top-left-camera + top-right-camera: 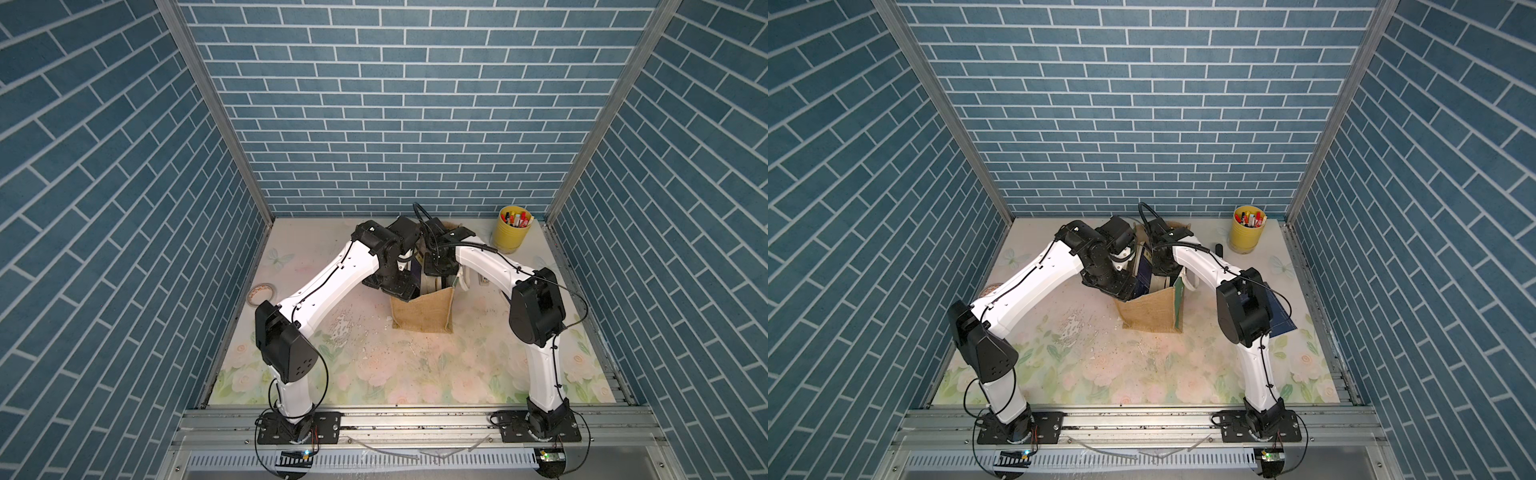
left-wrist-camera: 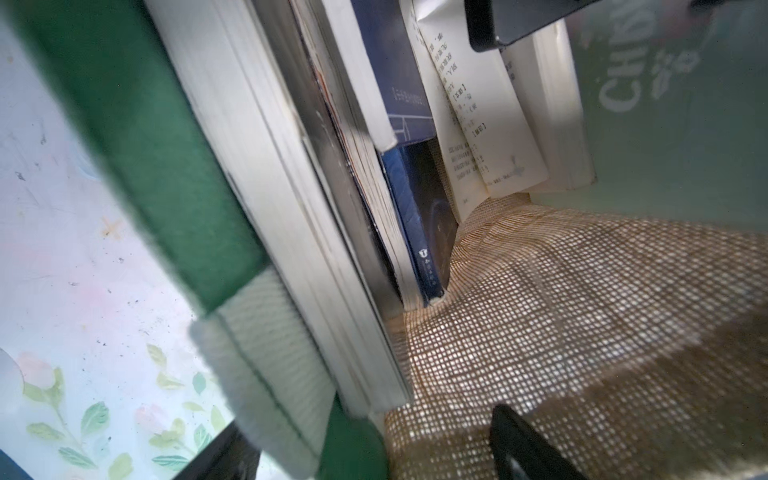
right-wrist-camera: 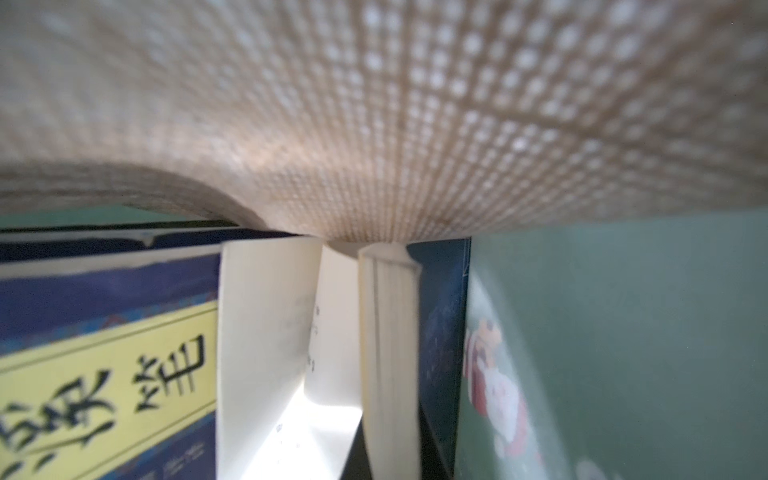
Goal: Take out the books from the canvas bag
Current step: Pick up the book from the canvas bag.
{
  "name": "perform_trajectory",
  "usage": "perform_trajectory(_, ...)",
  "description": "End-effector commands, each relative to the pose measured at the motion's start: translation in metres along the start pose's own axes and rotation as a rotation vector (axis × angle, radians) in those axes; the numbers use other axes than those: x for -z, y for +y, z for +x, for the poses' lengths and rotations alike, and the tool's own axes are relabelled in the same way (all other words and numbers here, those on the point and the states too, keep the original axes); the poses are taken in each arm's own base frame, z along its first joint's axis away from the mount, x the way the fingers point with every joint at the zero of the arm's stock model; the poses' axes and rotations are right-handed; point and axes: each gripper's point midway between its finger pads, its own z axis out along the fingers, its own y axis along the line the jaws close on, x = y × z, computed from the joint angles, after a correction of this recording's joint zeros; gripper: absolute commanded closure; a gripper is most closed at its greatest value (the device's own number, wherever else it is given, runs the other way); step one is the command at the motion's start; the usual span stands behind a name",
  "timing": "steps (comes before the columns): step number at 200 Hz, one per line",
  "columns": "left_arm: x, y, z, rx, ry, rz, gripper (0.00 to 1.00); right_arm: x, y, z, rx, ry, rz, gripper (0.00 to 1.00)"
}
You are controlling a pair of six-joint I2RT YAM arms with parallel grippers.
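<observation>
The bag (image 1: pixel 422 313) stands upright mid-table, both arms dipping into its open top. Inside it the books (image 2: pixel 409 216) stand on edge, packed side by side along a green panel; one bears a yellow strip (image 3: pixel 104 365). The left gripper (image 2: pixel 490 226) is spread wide astride the bag's side wall, one finger outside and one inside, next to the burlap. The right gripper (image 1: pixel 437 270) is down among the books, its fingers apart on either side of one book's cream pages; whether it pinches them cannot be told. One blue book (image 1: pixel 1282 318) lies on the table (image 1: pixel 1100 374) behind the right elbow
</observation>
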Motion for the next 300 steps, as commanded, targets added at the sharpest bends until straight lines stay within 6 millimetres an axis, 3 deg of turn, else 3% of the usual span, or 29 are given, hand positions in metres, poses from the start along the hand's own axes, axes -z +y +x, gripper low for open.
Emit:
perform_trajectory(1,0.013,0.005,-0.001,-0.009,-0.039,-0.024,0.13,0.007,0.003,0.008,0.034,0.029,-0.060,1.00)
perform_trajectory(61,0.026,0.005,-0.008,-0.006,-0.103,-0.021,0.13,0.032,0.005,0.007,0.048,-0.046,-0.130,1.00)
perform_trajectory(196,0.025,0.000,-0.017,0.006,-0.118,0.001,0.13,0.096,-0.001,-0.007,0.021,-0.196,-0.191,1.00)
perform_trajectory(300,0.041,-0.013,-0.060,0.025,-0.175,0.035,0.12,0.137,-0.005,-0.017,0.006,-0.276,-0.217,1.00)
